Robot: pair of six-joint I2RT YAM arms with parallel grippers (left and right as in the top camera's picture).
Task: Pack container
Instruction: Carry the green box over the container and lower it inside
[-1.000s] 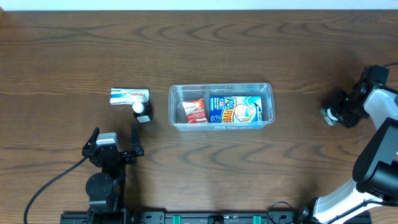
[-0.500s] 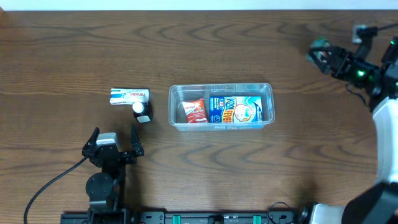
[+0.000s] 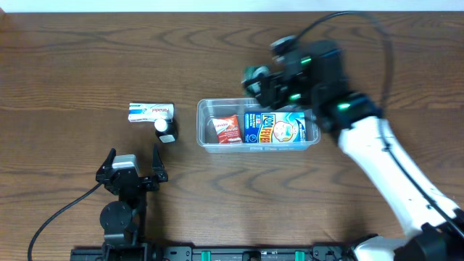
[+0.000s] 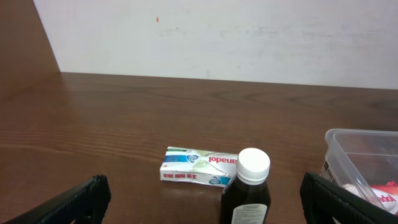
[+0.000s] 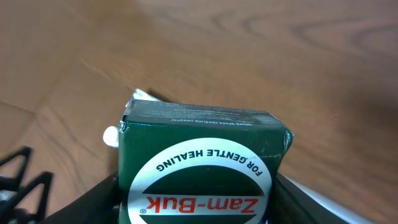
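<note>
The clear plastic container [image 3: 202, 125] lies at the table's middle and holds a red packet [image 3: 228, 129] and a blue printed box [image 3: 279, 128]. My right gripper [image 3: 255, 80] hovers over the container's back rim, shut on a green Zam-Buk box [image 5: 202, 162] whose green end also shows in the overhead view [image 3: 251, 74]. My left gripper [image 3: 133, 165] is open and empty near the front edge, left of the container. In the left wrist view its open fingers [image 4: 81, 200] frame a dark bottle with a white cap [image 4: 247, 190], and the container's corner [image 4: 364, 155] shows at the right.
A white toothpaste-style box [image 3: 151, 112] lies left of the container, with the dark bottle [image 3: 166, 129] standing just in front of it. The same box [image 4: 200, 166] lies behind the bottle in the left wrist view. A white wall backs the table.
My right arm has swung from the table's far right edge leftward to above the container's back rim, carrying the green box. The left arm has not moved.
</note>
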